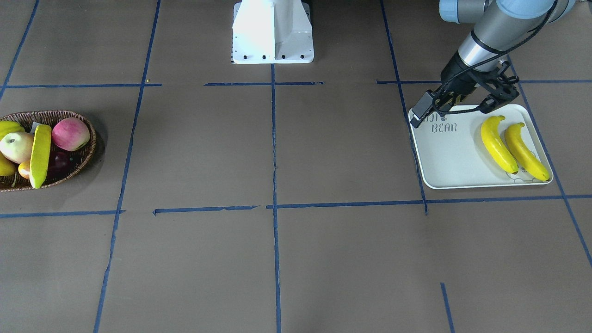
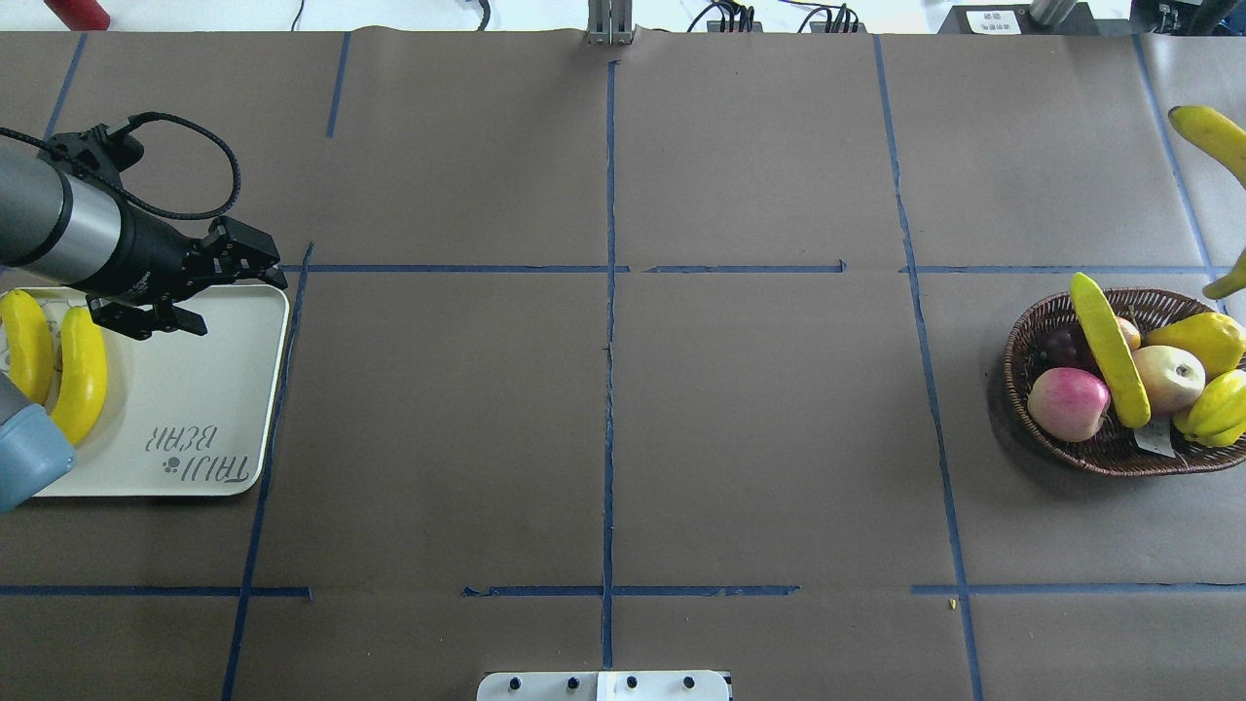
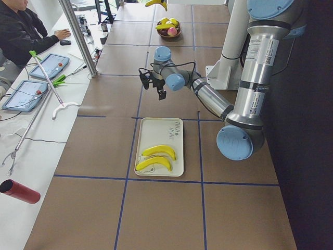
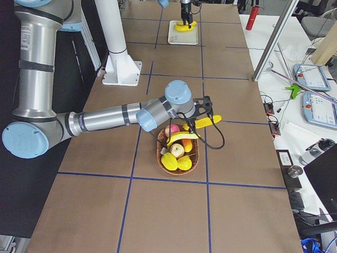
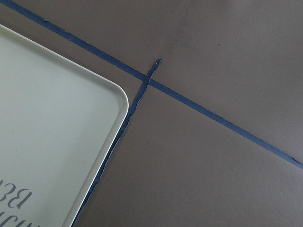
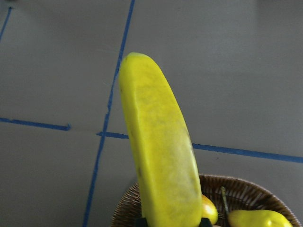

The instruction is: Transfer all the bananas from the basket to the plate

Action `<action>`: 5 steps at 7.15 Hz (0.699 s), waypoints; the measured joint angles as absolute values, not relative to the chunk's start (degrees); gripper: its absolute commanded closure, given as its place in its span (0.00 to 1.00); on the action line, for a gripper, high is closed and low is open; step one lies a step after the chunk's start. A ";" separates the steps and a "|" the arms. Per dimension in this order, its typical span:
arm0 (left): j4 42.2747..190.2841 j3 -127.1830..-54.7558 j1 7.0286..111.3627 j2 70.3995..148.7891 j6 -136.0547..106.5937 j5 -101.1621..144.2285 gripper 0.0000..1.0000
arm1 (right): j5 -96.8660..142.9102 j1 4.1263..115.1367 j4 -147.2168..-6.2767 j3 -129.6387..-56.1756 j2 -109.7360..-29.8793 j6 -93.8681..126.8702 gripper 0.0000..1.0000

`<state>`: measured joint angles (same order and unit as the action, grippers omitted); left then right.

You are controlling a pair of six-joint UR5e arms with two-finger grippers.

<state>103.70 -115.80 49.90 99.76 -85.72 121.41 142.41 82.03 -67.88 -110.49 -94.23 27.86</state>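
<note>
Right gripper [image 4: 204, 118] is clamped on the held banana [image 6: 158, 151], up in the air just beyond the basket [image 2: 1110, 458] on the operators' side. From the far side camera its long axis runs roughly level, pointing away from the robot. The wrist camera looks straight along it, with the far tip over the blue tape [image 6: 106, 123]. Overhead, most of this banana is cut off by the frame's right edge, and the gripper itself is out of shot there. Over to the plate [image 2: 185, 389]: a pair of bananas [image 1: 497, 144] lies side by side, parallel, lengthwise across the plate's short side. Their near ends are hidden overhead by the left arm's blue joint [image 2: 24, 462]. Left gripper [image 2: 238, 302] hovers above the plate's far corner, jaws spread and carrying nothing; from the front its wrist camera covers part of the lettering. In the basket the pale banana [image 2: 1110, 350] lies tilted across the other fruit, next to the pink apple [image 2: 1068, 402], far end poking over the rim. The front camera clips the basket at its left edge.
</note>
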 measured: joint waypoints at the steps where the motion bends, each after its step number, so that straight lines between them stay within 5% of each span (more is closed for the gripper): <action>1: 103.92 -115.82 49.79 100.83 -85.83 121.44 0.01 | 142.42 78.99 -68.99 -111.59 -89.99 35.95 0.99; 5: 106.32 -116.19 48.58 111.21 -92.74 121.46 0.01 | 136.45 59.85 -69.41 -113.54 -73.62 59.52 0.99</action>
